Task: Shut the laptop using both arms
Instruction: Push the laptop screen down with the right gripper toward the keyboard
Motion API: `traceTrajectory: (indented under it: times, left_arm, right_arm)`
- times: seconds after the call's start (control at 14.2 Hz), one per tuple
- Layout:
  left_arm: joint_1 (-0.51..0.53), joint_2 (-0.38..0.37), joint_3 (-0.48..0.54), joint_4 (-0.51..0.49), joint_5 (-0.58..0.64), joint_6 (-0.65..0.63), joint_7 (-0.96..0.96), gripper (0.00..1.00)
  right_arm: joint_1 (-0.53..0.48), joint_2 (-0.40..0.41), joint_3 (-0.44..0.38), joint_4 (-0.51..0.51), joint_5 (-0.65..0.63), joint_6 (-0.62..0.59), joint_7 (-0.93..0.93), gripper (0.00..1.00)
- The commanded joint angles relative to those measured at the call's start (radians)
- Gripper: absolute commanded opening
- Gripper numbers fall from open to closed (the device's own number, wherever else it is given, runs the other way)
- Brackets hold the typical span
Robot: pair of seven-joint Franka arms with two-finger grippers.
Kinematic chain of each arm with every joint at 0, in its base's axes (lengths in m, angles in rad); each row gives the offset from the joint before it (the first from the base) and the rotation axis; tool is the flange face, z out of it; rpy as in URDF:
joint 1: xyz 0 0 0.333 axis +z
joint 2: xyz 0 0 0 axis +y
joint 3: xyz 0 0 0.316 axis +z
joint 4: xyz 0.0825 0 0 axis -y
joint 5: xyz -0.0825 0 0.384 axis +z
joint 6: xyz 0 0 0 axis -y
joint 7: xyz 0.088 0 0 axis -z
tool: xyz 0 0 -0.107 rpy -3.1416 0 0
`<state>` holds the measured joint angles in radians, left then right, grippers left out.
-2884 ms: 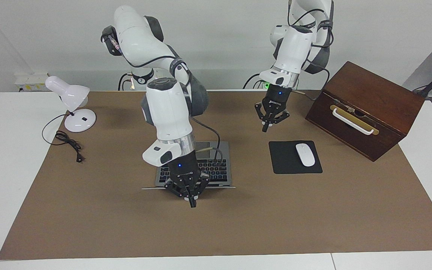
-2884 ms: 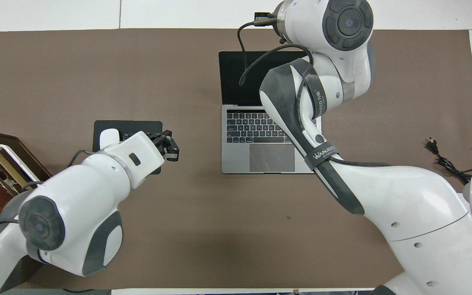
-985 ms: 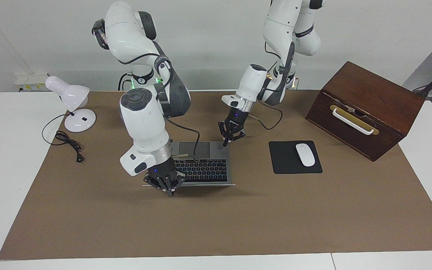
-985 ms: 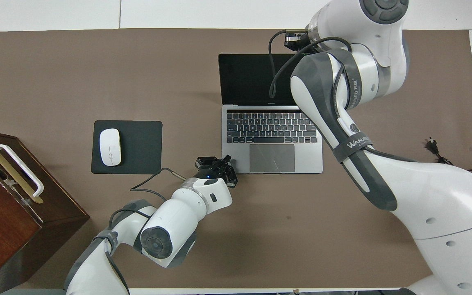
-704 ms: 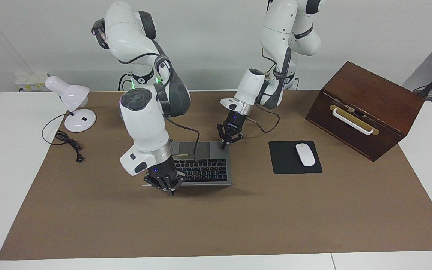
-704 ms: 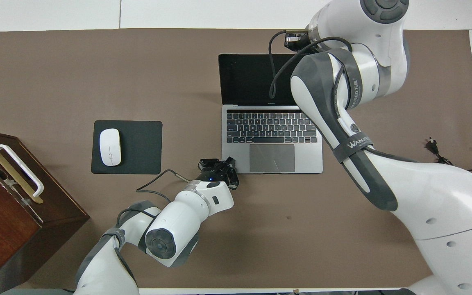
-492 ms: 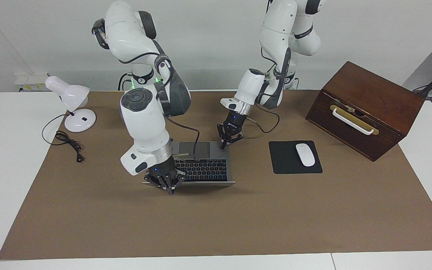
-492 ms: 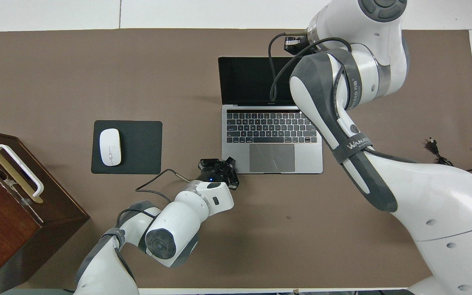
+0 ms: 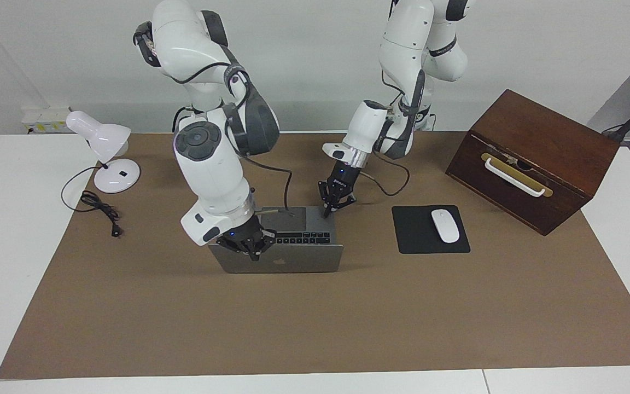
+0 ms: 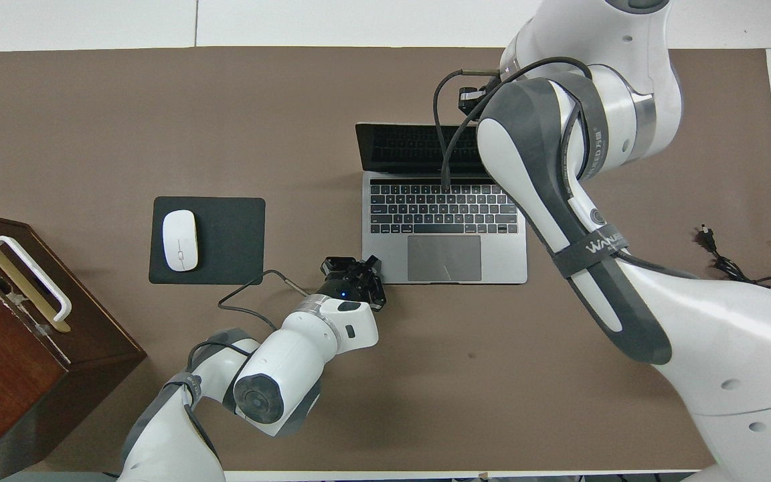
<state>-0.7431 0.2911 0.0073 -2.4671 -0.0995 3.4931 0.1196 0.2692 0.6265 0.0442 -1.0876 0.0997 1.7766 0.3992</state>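
Observation:
The silver-grey laptop (image 9: 298, 264) stands mid-table with its lid tilted up, the apple logo facing away from the robots. The overhead view shows its keys and trackpad (image 10: 444, 258) and a narrow strip of screen. My right gripper (image 9: 253, 253) is shut and presses on the back of the lid near its top edge, toward the right arm's end. In the overhead view it is hidden under its own arm. My left gripper (image 9: 327, 210) is shut. Its tip is at the corner of the laptop's base nearest the robots, toward the left arm's end, which also shows from overhead (image 10: 353, 269).
A black mouse pad (image 9: 416, 241) with a white mouse (image 9: 444, 225) lies beside the laptop toward the left arm's end. A brown wooden box (image 9: 534, 158) with a white handle stands past it. A white desk lamp (image 9: 108, 156) and its cord (image 9: 99, 208) are at the right arm's end.
The lid has swung from standing open to tilted over the keyboard, with my right gripper moving toward the robots along with it. My left gripper came from near the mouse pad to the base's corner.

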Motion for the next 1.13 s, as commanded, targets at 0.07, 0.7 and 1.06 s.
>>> traceTrajectory:
  times: [0.07,0.7,1.06]
  left_arm:
    - [0.018,-0.001,0.014,-0.059,0.000,0.009,0.066,0.00]
    - [0.010,0.019,0.014,-0.062,0.000,0.009,0.072,0.00]
    - [0.007,0.022,0.014,-0.064,0.000,0.009,0.074,0.00]
  right_arm:
    - [-0.001,-0.025,0.013,-0.040,0.070,-0.090,0.024,0.00]
    - [-0.001,-0.142,0.020,-0.262,0.189,-0.148,0.044,0.00]
    - [0.021,-0.225,0.020,-0.475,0.189,0.012,0.035,0.00]
